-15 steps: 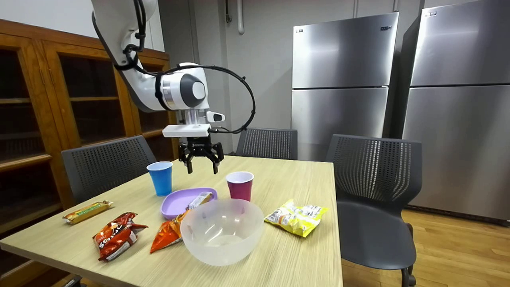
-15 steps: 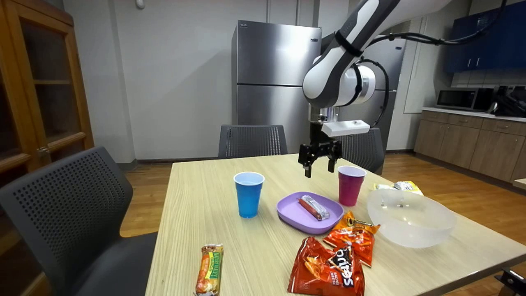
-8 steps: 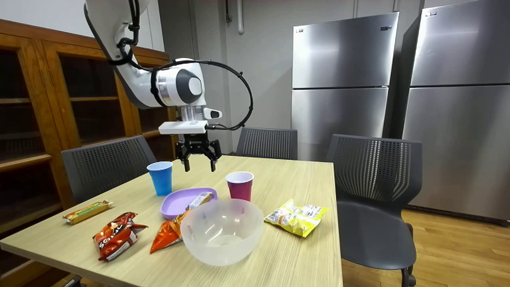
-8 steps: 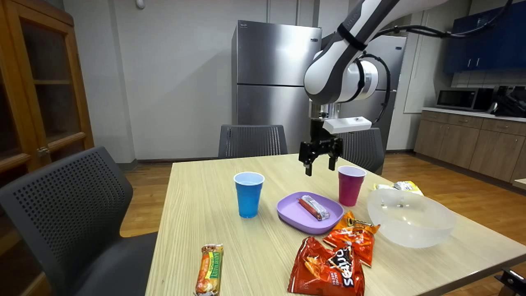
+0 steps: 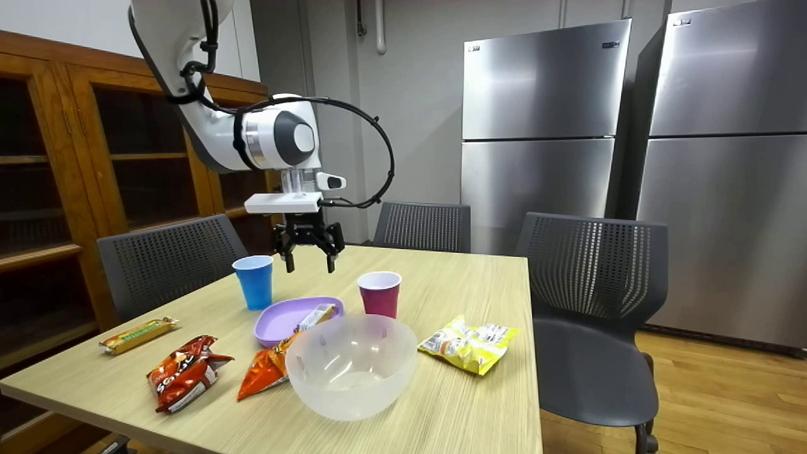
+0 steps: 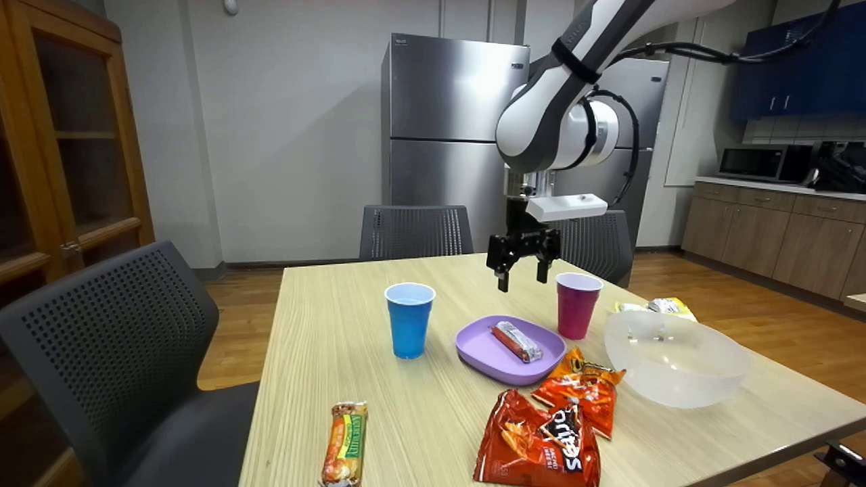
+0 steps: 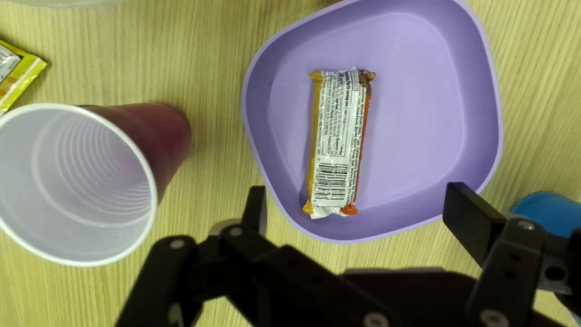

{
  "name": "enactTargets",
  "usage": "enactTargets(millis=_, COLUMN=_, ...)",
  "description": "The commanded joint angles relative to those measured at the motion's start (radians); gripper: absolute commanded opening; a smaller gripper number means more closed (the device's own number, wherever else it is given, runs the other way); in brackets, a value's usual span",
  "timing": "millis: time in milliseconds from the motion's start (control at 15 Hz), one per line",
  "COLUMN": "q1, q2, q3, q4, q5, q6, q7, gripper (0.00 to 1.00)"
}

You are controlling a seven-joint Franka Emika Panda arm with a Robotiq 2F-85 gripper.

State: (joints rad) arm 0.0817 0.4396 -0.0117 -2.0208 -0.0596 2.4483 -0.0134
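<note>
One wrapped snack bar (image 7: 338,141) lies inside the purple plate (image 7: 413,104), and as far as these views show, nothing has hold of it. The pincer (image 5: 310,267) hangs above the bench (image 6: 338,325) by the plate's edge, its jaws spread wide, with only air between them (the wrist view looks straight through to the plate's rim and the wood grain). Judged from this, the handling stands short of any grasp: no grip is closed, nothing is lifted, and contact with the bar is not yet made.

The bar itself rests flat on the plate's floor, off-centre toward the side where the magenta cup (image 6: 578,308) stands. Its back faces up: a white panel crowded with print mostly too small to read, with a barcode toward the end nearer the pincer. Gold runs along one long edge and orange-red along the other; the wrapper appears unopened.

About the plate, the blue cup (image 6: 409,325) stands near it on the side away from the magenta cup. An orange chip bag (image 6: 585,396) lies just beside the rim (touching or not, I cannot tell), with a Doritos bag (image 6: 531,446) and a frosted bowl (image 6: 683,385) farther out. A Nature Valley bar (image 6: 345,443) lies well apart from the plate, as does a yellow snack bag (image 5: 470,345) on the magenta cup's side.
</note>
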Motion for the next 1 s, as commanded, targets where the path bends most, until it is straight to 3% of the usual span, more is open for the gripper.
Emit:
enactTargets(millis=0, q1=0.025, q2=-0.027, q3=0.035, q4=0.003, q5=0.008, q6=-0.065, q7=0.058, gripper=1.0)
enactTargets(millis=467, q1=0.096, q2=-0.035, q3=0.072, q4=0.013, q5=-0.004, q6=-0.171, q7=0.138, gripper=1.0)
enactTargets(millis=933, q1=0.131, q2=-0.021, q3=0.124, q4=0.034, q5=0.015, q6=-0.225, q7=0.127, gripper=1.0)
